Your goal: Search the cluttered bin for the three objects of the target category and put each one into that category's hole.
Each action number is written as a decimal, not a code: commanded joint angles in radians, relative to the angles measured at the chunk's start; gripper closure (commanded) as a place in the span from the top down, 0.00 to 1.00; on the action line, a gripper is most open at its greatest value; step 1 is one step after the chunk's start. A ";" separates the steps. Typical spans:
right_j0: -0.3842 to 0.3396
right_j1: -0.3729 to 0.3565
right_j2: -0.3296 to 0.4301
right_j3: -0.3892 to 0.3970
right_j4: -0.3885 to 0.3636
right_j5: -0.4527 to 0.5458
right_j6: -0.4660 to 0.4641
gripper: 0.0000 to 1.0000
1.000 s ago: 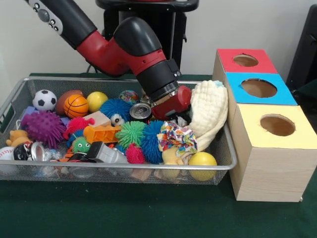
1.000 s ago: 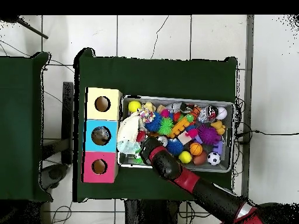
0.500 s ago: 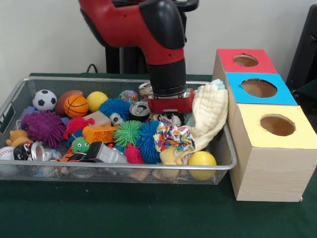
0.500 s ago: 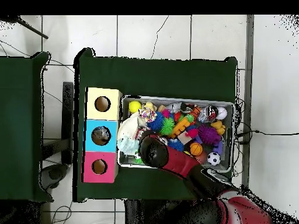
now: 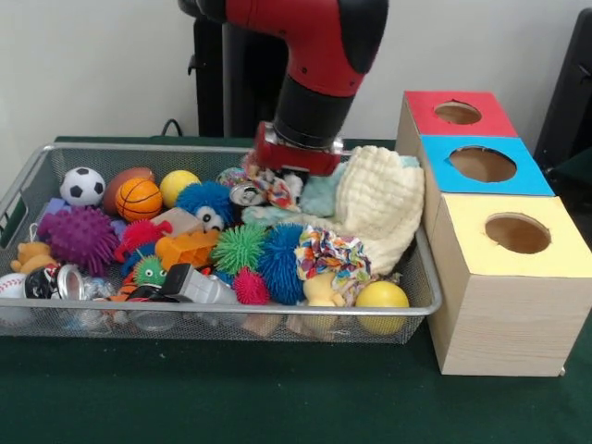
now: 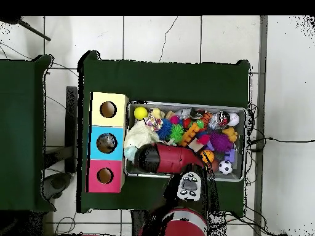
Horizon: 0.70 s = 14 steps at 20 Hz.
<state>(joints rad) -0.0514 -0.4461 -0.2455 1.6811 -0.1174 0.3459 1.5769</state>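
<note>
Wire-mesh bin (image 5: 421, 277) on the green worktop (image 5: 277, 402) holds a jumble: one soccer ball (image 5: 83, 186), one basketball (image 5: 141, 197), two yellow balls (image 5: 380, 301), several spiky balls. Three holes top the box (image 5: 504, 277): red, blue, yellow. The gripper (image 5: 282, 180) sits over a patterned cloth (image 5: 274, 185) beside the cream cloth (image 5: 379, 199); whether its fingers grip it, I cannot tell.

Overhead, the arm (image 6: 172, 161) covers the bin's (image 6: 246, 141) box-side part.

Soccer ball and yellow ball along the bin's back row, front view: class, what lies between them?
In the front view, between the soccer ball and the yellow ball, lie a brown football and a small basketball.
</note>
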 commanded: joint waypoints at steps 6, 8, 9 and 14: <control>-0.202 -0.145 -0.080 -0.218 -0.373 0.262 -0.341 0.00; -0.251 -0.180 -0.031 -0.223 -0.389 0.290 -0.376 0.00; -0.275 -0.192 -0.009 -0.224 -0.396 0.294 -0.383 0.00; -0.336 -0.230 0.068 -0.269 -0.467 0.362 -0.496 0.00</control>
<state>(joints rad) -0.3298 -0.6131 -0.2980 1.5039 -0.4746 0.5144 1.5265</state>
